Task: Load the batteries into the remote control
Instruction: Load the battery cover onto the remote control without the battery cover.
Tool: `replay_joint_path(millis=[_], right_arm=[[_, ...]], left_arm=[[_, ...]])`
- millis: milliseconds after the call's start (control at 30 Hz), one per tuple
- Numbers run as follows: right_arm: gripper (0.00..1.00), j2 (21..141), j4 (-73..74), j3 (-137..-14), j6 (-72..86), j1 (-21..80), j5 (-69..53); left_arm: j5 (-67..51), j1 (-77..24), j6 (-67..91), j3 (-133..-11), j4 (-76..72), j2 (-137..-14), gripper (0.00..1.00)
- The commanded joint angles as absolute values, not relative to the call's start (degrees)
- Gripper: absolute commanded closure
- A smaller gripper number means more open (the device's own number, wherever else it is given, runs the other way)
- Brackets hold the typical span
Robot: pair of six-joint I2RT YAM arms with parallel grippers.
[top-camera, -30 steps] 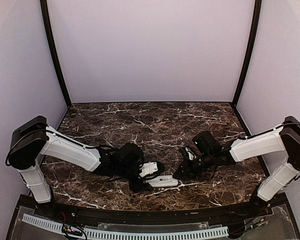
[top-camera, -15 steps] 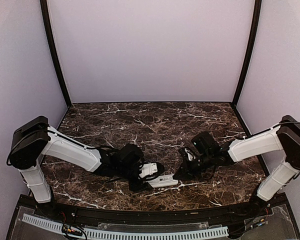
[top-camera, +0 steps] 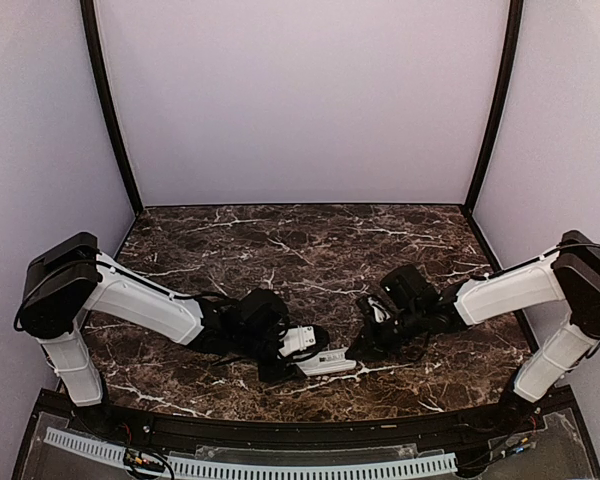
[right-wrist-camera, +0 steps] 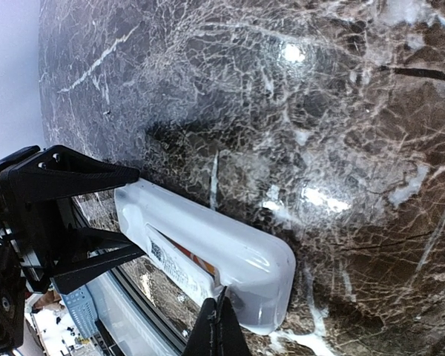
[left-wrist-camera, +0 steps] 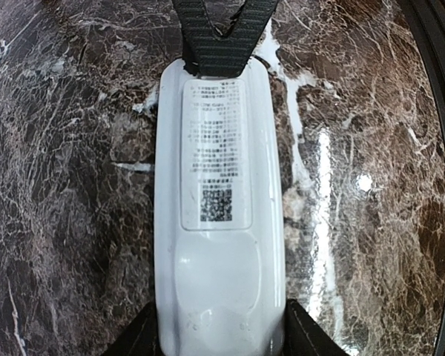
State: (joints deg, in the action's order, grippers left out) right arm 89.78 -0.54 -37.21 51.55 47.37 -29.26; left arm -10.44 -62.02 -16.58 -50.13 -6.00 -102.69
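Note:
The white remote control (left-wrist-camera: 219,222) lies back-up on the marble table, its labelled cover plate (left-wrist-camera: 215,148) over the battery bay. My left gripper (left-wrist-camera: 219,337) is shut on the remote's near end, one finger on each side. My right gripper (right-wrist-camera: 219,322) is shut and empty, and its joined tips touch the cover plate's end at the remote's far end (left-wrist-camera: 221,44). In the right wrist view the plate stands slightly raised and a sliver of the orange battery (right-wrist-camera: 197,261) shows under it. The blue battery is hidden. The top view shows the remote (top-camera: 328,361) between both grippers.
The table's black front rim (top-camera: 300,432) runs close in front of the remote. Dark marble tabletop (top-camera: 300,250) extends toward the back wall. The left gripper's black fingers (right-wrist-camera: 59,178) fill the left of the right wrist view.
My right gripper has stayed against the remote's end. The left gripper and the remote have stayed in place.

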Motion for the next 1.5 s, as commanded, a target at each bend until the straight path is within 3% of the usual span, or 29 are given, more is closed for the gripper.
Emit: replay_joint_path(millis=[0,367,833,967,1167,1467], right_arm=[[1.0,91.14,2.63,-37.7,52.27,49.93,-26.85],[1.0,90.97,17.72,-43.39,49.66,52.17,-16.64],[0.8,85.69,20.9,-47.88,47.35,52.29,-17.09],[0.78,83.33,24.3,-49.78,46.48,52.21,-15.01],[0.99,84.86,18.54,-50.83,45.18,52.21,-18.45],[1.0,92.33,11.52,-47.48,47.11,52.25,-21.06]], left_arm=[[-10.42,-62.67,-15.31,-50.43,-6.69,-104.02,0.52],[-9.54,-63.06,-14.55,-50.64,-6.43,-104.33,0.6],[-5.5,-64.79,-18.54,-50.45,-2.82,-104.41,0.63],[-5.45,-64.86,-18.54,-50.42,-2.74,-104.4,0.63],[-5.07,-64.96,-18.52,-50.49,-2.64,-104.41,0.63],[-5.07,-65.04,-18.37,-50.45,-2.61,-104.64,0.64]])
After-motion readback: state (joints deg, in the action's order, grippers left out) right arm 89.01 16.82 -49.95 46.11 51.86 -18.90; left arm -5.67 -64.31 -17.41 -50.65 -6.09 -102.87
